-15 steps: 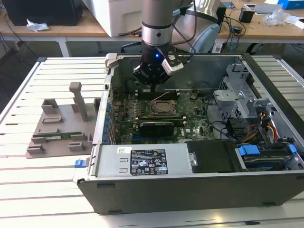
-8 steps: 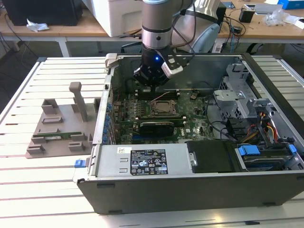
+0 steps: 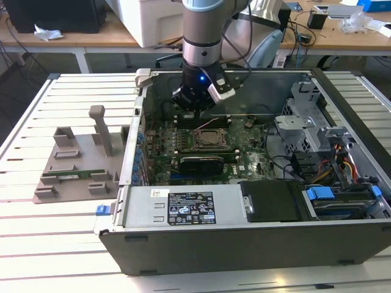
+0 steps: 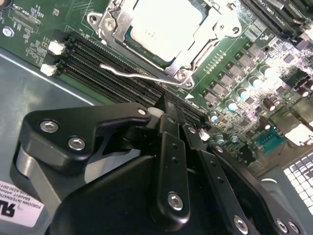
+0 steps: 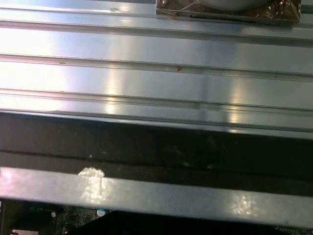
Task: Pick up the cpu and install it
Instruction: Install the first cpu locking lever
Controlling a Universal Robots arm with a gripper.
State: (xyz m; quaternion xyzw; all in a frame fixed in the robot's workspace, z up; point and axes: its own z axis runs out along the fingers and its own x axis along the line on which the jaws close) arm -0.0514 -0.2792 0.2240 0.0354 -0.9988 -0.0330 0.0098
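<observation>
Nearest you in the exterior view, the slatted metal bench (image 3: pixel 67 244) carries an open computer case (image 3: pixel 244 235) lying on its side, the silver panel along its near wall bearing a black-and-white label. To the exterior view's left of the case sits a grey fixture tray (image 3: pixel 73 171) with upright posts and a narrow green memory stick (image 3: pixel 73 177) lying in one of its slots.

Look inside the case and you find the green motherboard (image 3: pixel 159 155) flat on the bottom. The cpu (image 4: pixel 164 27) already lies in its socket in the middle of the board, its pale metal top facing up, framed by the silver retention bracket (image 4: pixel 110 22). The thin wire lever (image 4: pixel 142 76) sticks out from the socket's corner over the black memory slots (image 4: pixel 98 63).

Your gripper (image 3: pixel 194 104) hangs just above the memory slots beyond the socket, apart from the chip. In the second wrist view the black jaws are pressed together with nothing between them.

Beyond the case, the first wrist view shows the case's rim (image 5: pixel 146 196) and the bench slats running behind it.
</observation>
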